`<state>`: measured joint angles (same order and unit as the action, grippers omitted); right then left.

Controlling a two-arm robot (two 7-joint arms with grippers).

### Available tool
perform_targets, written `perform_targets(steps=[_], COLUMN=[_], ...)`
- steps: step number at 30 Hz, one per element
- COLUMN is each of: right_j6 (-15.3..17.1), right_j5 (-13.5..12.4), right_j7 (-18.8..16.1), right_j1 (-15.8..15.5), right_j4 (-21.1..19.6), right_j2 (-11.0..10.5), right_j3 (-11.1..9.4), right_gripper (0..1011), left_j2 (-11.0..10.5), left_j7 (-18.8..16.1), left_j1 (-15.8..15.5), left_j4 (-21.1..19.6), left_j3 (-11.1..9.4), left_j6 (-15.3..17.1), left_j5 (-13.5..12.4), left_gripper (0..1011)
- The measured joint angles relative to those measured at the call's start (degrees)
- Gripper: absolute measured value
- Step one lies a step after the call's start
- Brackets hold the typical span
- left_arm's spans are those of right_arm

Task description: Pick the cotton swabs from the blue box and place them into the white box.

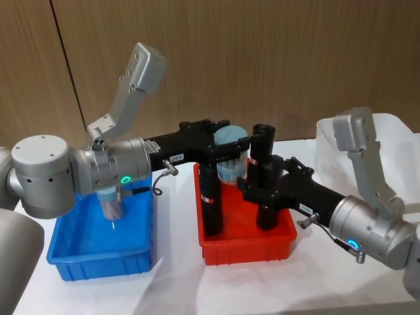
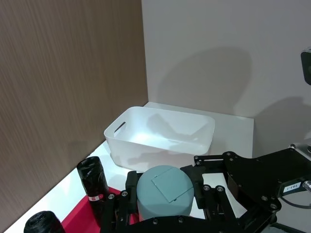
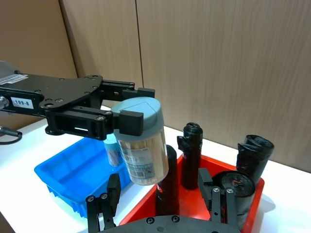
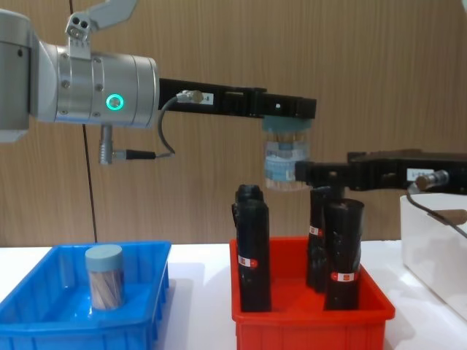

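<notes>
My left gripper (image 1: pixel 230 146) is shut on a jar of cotton swabs (image 1: pixel 231 163), a clear cylinder with a grey-blue lid (image 2: pixel 164 187). It holds the jar by its top, in the air above the red bin (image 4: pixel 314 329). My right gripper (image 3: pixel 159 180) is open, level with the jar, and its tip (image 4: pixel 312 173) is right beside the jar (image 4: pixel 287 162). A second jar of cotton swabs (image 4: pixel 104 277) stands upright in the blue box (image 1: pixel 98 264) at the left. The white box (image 2: pixel 121 130) sits at the far right (image 4: pixel 432 244).
Several tall black wrapped rolls (image 4: pixel 253 255) with red labels stand in the red bin (image 1: pixel 246 254), right under the held jar and both grippers. A wooden wall runs behind the table. There is bare white tabletop between the red bin and the white box.
</notes>
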<state>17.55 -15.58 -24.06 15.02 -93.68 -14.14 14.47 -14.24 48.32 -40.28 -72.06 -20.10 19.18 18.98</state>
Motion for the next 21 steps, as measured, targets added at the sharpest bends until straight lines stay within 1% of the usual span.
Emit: perform_targets(steps=[10,21], right_j6=[-0.4,-1.9], right_j5=[-0.8,-0.2], right_j7=[-1.1,-1.3], right_j1=[1.3,2.4], right_j4=[1.6,3.0], right_j2=[1.1,2.1], right_j3=[0.7,1.6], right_gripper=[1002,1001], left_j2=[0.0,0.0], left_j7=[0.0,0.0], left_j1=[0.0,0.0], left_j4=[0.0,0.0], left_j3=[0.0,0.0], left_j6=[0.0,0.0], left_j5=[0.0,0.0], left_gripper=[665,665])
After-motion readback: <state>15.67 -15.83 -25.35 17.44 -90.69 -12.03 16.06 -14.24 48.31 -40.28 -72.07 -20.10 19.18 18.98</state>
